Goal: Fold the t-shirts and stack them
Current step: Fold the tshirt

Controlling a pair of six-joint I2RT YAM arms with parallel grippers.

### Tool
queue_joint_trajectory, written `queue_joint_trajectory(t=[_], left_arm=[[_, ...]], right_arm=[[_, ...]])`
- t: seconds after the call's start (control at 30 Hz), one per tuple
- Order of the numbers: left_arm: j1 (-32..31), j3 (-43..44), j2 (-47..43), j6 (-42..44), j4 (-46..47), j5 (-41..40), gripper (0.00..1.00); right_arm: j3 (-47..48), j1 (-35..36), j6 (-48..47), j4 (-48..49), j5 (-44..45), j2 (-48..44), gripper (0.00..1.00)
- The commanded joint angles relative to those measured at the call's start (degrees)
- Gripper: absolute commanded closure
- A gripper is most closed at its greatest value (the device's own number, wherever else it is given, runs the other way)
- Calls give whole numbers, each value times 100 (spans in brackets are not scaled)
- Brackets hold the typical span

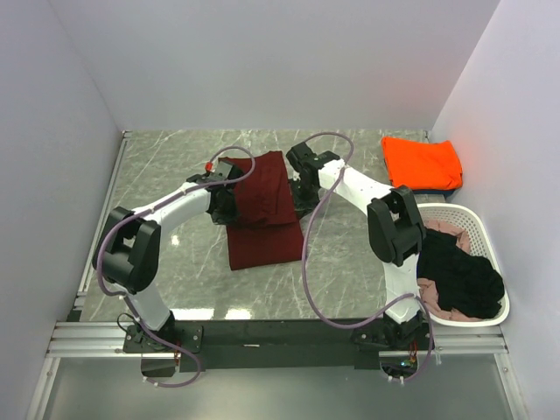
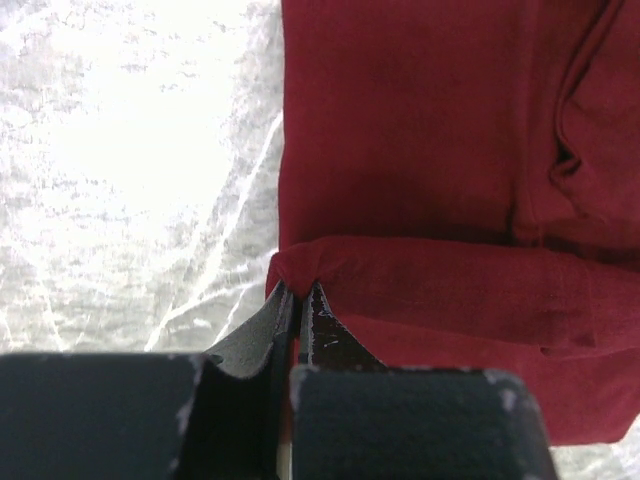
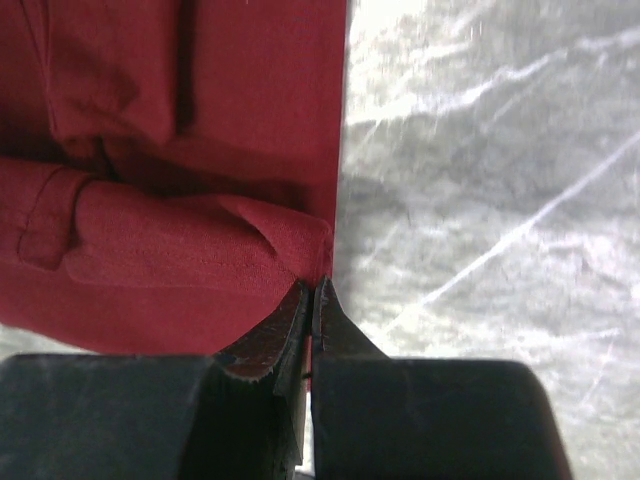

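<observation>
Maroon soft cloth t-shirt [image 1: 265,234] lies partly folded as a long strip at the middle of the grey marbled table surface [image 1: 166,175], its far part doubled over. Left gripper [image 1: 229,199] is pinched closed on the fold's left edge. Right gripper [image 1: 299,188] is pinched closed on its right edge. Both wrist views show a cloth corner nipped between the fingertips. Bright orange folded t-shirt [image 1: 422,162] sits at the far right corner, on what looks like a dark blue t-shirt [image 1: 435,187], though only its edge shows. White perforated plastic basket [image 1: 486,234] at the right edge, near side, holds a crumpled black t-shirt [image 1: 462,273] and a pale pink t-shirt [image 1: 443,228].
</observation>
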Motion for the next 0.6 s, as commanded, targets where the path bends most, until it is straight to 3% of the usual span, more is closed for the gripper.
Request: queue_joint_trajectory(t=[0.0,0.27,0.3,0.43,0.53,0.57], left_arm=[[93,-105,61,26,262,-240,99],[110,-334,220,-80,596,-213,94],[110,-351,255,-97,614,-222,91],[102,-352,168,-71,650,-266,68],[101,-308,-69,-36,571,-424,60],[101,-256,-131,-27,475,-476,52]], right_arm=[[189,-99,-92,435,135,134,100],[40,-134,-92,743,302,188,100],[5,-125,-74,787,302,197,100],[-109,-134,-21,875,302,74,78],[-320,-134,40,1007,407,-251,71],[-364,-134,75,1033,442,-347,70]])
